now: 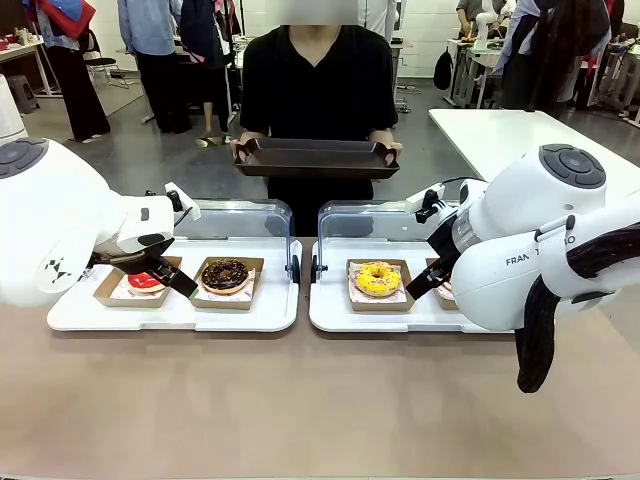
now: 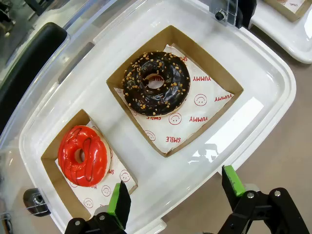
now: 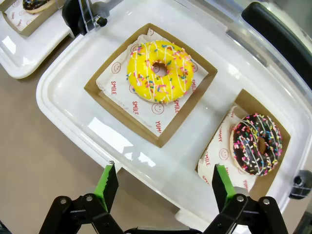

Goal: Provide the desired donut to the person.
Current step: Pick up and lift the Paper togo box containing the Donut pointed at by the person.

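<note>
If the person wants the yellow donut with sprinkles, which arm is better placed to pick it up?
Right, probably. The open right gripper hangs above the white plastic tray holding the yellow-glazed sprinkled donut. The left gripper is over the other white tray.

A smooth grey floor (image 1: 160,155) is seen beyond the bench, and pale patches of reflected overhead light are carried on its glossy surface. The foreground is taken up by the matt beige-brown bench top (image 1: 300,410). A long white rectangular table (image 1: 520,135) is set at the right, farther back than the bench. At the far left a small white table (image 1: 18,50) and a black chair (image 1: 97,52) are placed near each other. The room is closed at the back by a plain white wall (image 1: 430,25) — several standing people (image 1: 150,40) are gathered before it. A black bag (image 1: 443,70) is seen just beside a further white desk (image 1: 475,62) at the right rear.
</note>
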`<action>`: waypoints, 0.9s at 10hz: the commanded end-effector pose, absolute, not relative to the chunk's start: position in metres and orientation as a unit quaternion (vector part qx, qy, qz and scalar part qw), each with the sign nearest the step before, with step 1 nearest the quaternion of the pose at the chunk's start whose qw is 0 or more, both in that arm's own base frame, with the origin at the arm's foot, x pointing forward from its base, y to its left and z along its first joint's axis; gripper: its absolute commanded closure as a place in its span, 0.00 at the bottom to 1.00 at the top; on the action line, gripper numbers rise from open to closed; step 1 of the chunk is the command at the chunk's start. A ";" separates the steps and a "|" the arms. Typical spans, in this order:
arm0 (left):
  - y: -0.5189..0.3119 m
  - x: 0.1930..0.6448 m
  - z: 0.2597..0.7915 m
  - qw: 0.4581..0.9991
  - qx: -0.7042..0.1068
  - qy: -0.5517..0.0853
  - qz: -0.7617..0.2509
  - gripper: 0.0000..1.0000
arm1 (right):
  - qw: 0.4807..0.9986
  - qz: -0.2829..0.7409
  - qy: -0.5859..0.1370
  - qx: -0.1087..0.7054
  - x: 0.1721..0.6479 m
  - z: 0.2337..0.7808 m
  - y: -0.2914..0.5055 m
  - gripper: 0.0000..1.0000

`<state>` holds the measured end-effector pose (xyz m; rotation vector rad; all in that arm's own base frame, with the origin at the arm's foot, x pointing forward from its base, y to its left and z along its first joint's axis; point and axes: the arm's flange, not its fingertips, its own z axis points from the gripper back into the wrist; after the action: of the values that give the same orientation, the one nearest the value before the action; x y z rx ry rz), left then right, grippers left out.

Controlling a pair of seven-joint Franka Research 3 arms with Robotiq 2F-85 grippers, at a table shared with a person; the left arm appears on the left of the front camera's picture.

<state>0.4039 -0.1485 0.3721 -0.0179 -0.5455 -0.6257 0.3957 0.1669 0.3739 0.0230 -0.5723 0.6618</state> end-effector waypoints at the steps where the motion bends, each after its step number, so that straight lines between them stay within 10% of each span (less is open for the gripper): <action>1: -0.148 0.404 0.372 0.915 -0.009 -0.265 -0.304 0.00 | 0.906 0.320 -0.277 0.011 0.396 0.374 0.167 0.00; 9: -0.107 0.331 0.531 0.902 0.010 -0.239 -0.359 0.00 | 0.916 0.305 -0.256 -0.050 0.293 0.568 0.131 0.00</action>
<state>0.3280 -0.1126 0.5210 0.0535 -0.5051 -0.7201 0.2934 0.1232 0.5513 -0.0785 -0.5298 0.6582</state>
